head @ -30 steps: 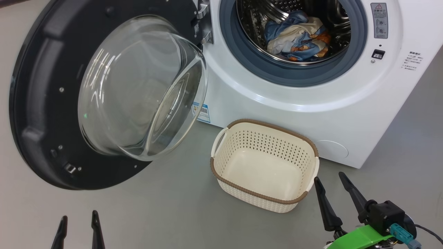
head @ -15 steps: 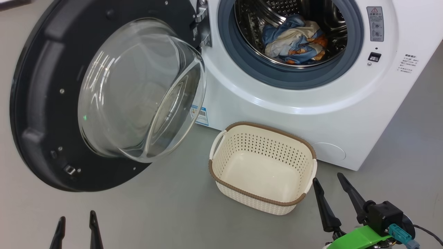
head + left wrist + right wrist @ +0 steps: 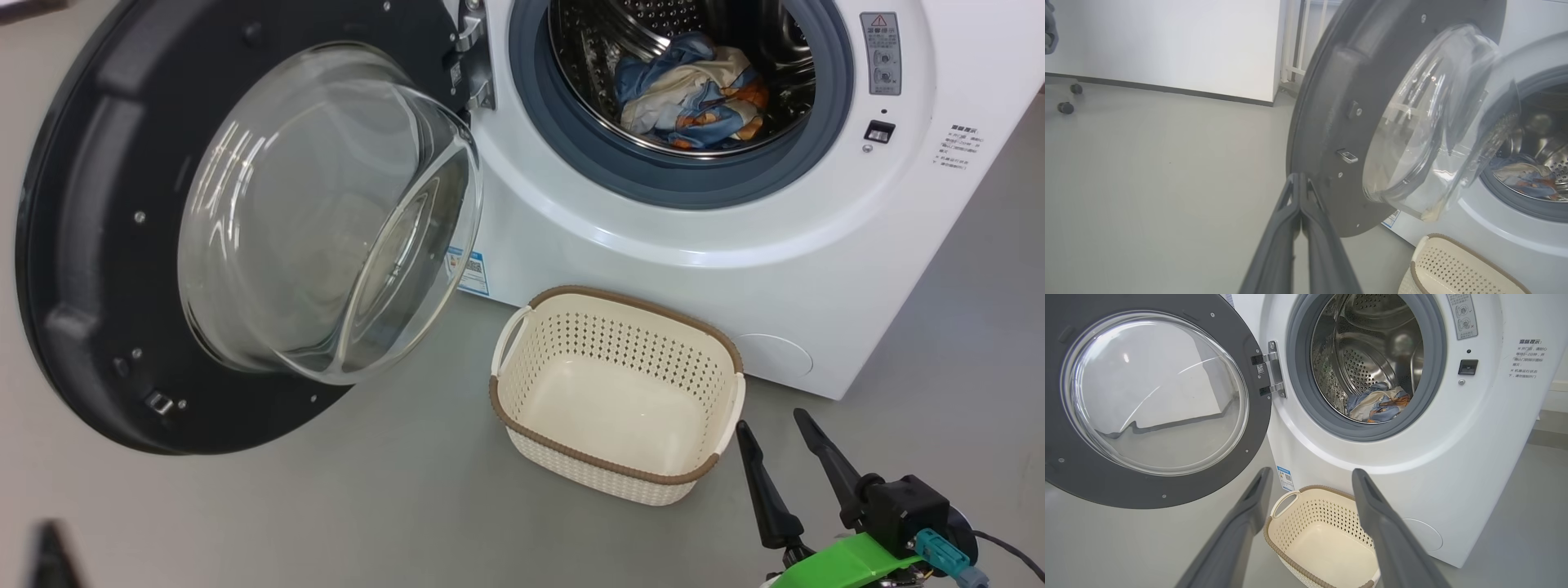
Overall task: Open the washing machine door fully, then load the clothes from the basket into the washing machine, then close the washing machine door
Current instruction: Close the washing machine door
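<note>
We find the clothes (image 3: pixel 694 90) in the drum (image 3: pixel 600 49) and the basket (image 3: pixel 608 464) empty. The door (image 3: pixel 1327 122) hangs wide open. Its lower rim lies just ahead of the left fingers (image 3: pixel 1286 232), the nearer arm, clenched on nothing. The right fingers (image 3: pixel 763 490) are spread beside the basket.

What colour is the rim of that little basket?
Brown, woven-looking; the basket itself is cream. Best seen in the head view.
</note>
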